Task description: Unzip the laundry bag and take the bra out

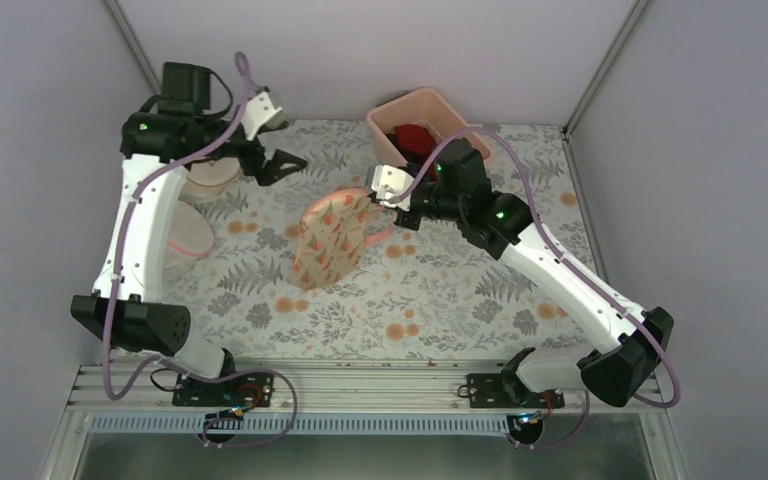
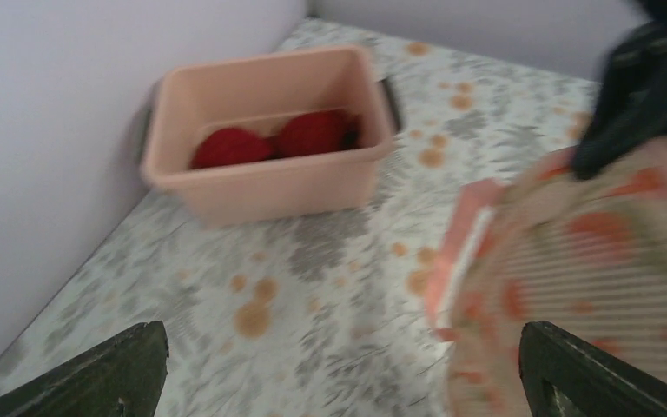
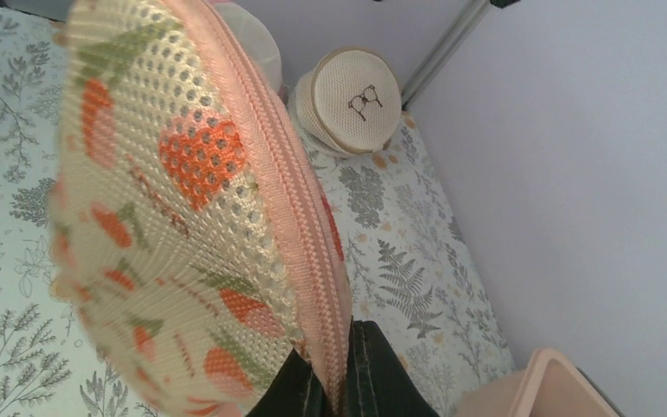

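A flat surface (image 1: 440, 300) covered in pale cloth printed with grey ferns and orange blossoms carried everything but the laundry bag. The white-and-black left arm (image 1: 145, 220) reached up along the left side, and the matching right arm (image 1: 560, 275) stretched in from the right toward the middle.

A pink rectangular plastic tub (image 1: 415, 100) stood at the far edge, right of centre, with red garments (image 1: 418, 135) inside it.

The flat, double-lobed cream mesh laundry bag (image 1: 332, 240) with orange-red flower print hung in the air above the middle of the surface, tilted. Its upper end was pinched at the pink zip trim by the right hand (image 1: 388, 198). In the right wrist view the dark fingers (image 3: 382, 382) pressed together on that trim, and the stretch of zip in view appeared closed. What lay inside the bag could not be made out.

A white mesh dome-shaped bag with a pink rim (image 1: 185, 240) lay at the left, partly behind the left arm. Beyond it stood a round beige bag with a small black drawing of glasses (image 3: 352, 100).

The left hand (image 1: 285, 165) hung above the surface, left of the laundry bag and apart from it, its fingers spread wide and holding nothing.
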Motion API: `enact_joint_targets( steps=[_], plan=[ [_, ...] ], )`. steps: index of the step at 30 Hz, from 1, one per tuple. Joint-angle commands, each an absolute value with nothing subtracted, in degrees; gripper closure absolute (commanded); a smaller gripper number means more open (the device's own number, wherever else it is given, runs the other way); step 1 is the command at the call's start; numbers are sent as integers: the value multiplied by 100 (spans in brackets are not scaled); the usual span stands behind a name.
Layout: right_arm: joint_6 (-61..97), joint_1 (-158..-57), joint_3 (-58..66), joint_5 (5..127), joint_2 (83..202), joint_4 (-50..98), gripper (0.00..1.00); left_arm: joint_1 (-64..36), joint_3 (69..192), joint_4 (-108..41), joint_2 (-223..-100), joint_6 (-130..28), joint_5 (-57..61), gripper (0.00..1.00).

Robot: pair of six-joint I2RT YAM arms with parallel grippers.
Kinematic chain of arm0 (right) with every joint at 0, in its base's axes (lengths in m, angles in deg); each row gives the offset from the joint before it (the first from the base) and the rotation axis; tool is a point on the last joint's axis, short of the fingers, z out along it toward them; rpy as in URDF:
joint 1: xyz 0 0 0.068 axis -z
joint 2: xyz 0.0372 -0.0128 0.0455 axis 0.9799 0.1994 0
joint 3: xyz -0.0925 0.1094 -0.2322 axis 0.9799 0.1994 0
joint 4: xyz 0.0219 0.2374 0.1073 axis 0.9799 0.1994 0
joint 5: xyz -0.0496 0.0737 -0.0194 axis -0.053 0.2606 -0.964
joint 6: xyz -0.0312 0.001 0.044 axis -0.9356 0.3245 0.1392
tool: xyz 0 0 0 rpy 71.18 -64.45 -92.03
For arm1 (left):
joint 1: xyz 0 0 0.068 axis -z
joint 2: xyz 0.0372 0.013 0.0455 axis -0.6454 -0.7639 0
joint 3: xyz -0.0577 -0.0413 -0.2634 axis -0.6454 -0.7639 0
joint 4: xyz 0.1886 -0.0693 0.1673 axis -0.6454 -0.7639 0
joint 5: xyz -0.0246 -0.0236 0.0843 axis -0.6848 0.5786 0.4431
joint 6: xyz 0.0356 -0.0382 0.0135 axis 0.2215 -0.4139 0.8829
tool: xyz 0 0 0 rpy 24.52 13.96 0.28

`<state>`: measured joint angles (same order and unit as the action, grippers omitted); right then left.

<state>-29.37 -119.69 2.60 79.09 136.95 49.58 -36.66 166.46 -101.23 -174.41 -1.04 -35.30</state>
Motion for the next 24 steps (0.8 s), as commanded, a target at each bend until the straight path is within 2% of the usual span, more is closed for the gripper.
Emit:
enact_joint_targets(
  steps=[1, 6, 14, 19, 20, 23, 24],
  plan=[
    [-2954, -11972, 232, 7497, 13656, 4730, 97, -3010, 16949, -10548, -17184, 100, -4000, 0],
    [-2776, -11972, 34, 7120, 14011, 4848, 97, -2543, 16673, -10481, -17008, 296, -4401, 0],
    [-2727, -11964, -33, 7410, 13970, 4624, 97, -1551, 15477, -9428, -16943, -271, -1876, 0],
    [-2749, -11950, -2, 7474, 13913, 4535, 97, -1514, 15333, -9273, -16947, -385, -1564, 3],
    [-2740, -11946, -1, 7456, 13922, 4527, 97, -1517, 15346, -9292, -16951, -386, -1617, 11],
    [-2677, -11928, 9, 7434, 13955, 4478, 97, -1516, 15399, -9387, -16949, -429, -1882, 47],
    [-2640, -11920, 12, 7422, 13964, 4444, 97, -1515, 15399, -9404, -16948, -444, -1980, 65]
  ],
)
